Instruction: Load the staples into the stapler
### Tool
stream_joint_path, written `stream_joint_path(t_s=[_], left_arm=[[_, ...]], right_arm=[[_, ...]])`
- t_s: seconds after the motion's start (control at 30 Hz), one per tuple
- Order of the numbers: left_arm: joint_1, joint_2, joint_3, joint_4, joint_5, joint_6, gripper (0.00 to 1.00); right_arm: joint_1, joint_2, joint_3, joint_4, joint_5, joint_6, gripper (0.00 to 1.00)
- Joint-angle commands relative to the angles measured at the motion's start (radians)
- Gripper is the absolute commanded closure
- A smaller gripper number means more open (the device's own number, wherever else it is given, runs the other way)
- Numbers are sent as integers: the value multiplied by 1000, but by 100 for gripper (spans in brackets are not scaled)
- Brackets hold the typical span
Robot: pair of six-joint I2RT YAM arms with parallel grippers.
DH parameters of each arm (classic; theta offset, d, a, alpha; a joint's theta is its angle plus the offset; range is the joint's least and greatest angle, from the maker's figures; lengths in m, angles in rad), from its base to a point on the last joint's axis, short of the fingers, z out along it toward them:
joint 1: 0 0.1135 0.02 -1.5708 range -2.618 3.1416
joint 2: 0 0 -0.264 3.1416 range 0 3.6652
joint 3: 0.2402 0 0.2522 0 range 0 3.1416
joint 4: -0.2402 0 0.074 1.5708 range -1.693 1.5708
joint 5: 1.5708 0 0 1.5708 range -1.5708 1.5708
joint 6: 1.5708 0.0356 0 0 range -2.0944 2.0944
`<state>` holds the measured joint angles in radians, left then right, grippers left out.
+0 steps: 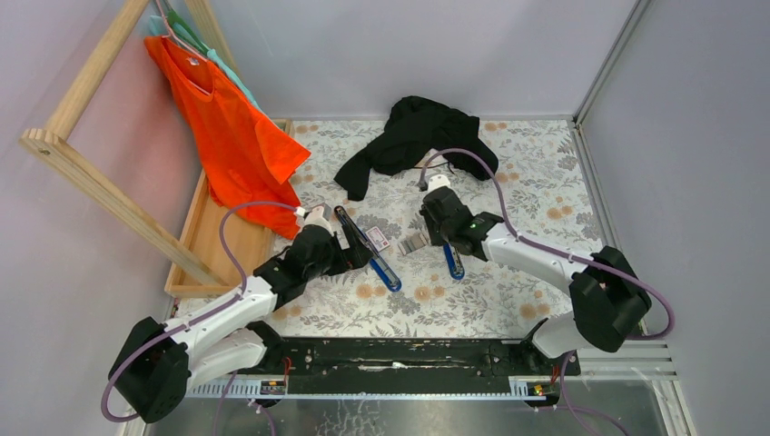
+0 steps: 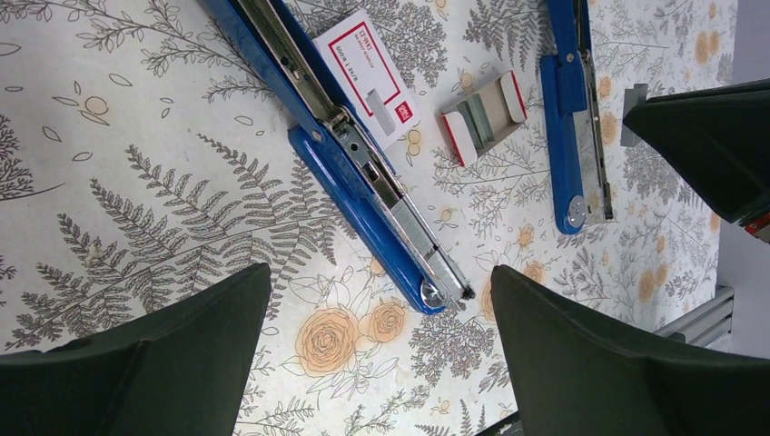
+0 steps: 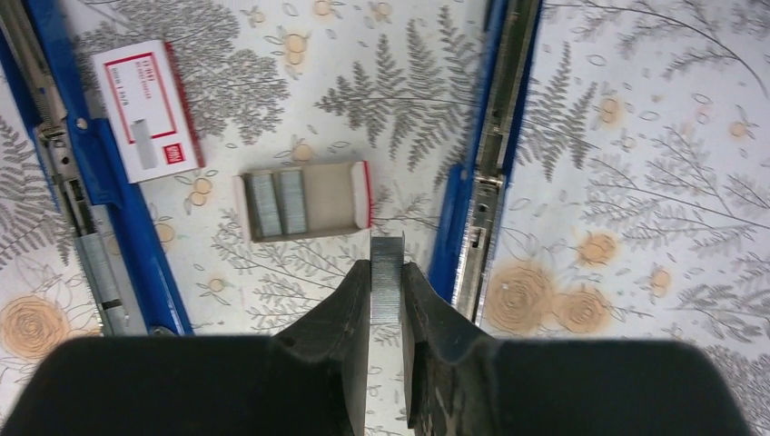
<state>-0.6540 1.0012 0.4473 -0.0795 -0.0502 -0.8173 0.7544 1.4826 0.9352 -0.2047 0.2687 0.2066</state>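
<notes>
While right gripper (image 3: 386, 272) pinches 1 staple strip (image 3: 388, 283) beside staple tray (image 3: 320, 205) near table (image 3: 636, 163) centre, left gripper (image 2: 380, 282) gapes wide, empty, over blue stapler (image 2: 359, 168).

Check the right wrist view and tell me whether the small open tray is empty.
No, two grey staple strips lie side by side in the left part of the tray.

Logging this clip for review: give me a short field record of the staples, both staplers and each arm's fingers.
left fingers: open, empty, above left stapler
right fingers: shut on staple strip, beside right stapler
staple tray: between the staplers, two strips inside
box sleeve: flat beside left stapler
left stapler: opened, channel showing
right stapler: opened, held strip not yet in it
</notes>
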Motion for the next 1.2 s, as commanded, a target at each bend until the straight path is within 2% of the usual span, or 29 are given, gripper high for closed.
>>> stream_joint_path(t_s=[0.0,0.3,1.17], left_arm=[[-1,-28,24,44,-8,21,2],[-2,-35,27,42,-7,24,2],[-1,-16,33,47,0,21,2]], right_arm=[[-43,-69,-38,-18,31,17,85],[-94,-110,-100,-25,-6,46,85],[-119,-59,-134,-66,-50,71,85]])
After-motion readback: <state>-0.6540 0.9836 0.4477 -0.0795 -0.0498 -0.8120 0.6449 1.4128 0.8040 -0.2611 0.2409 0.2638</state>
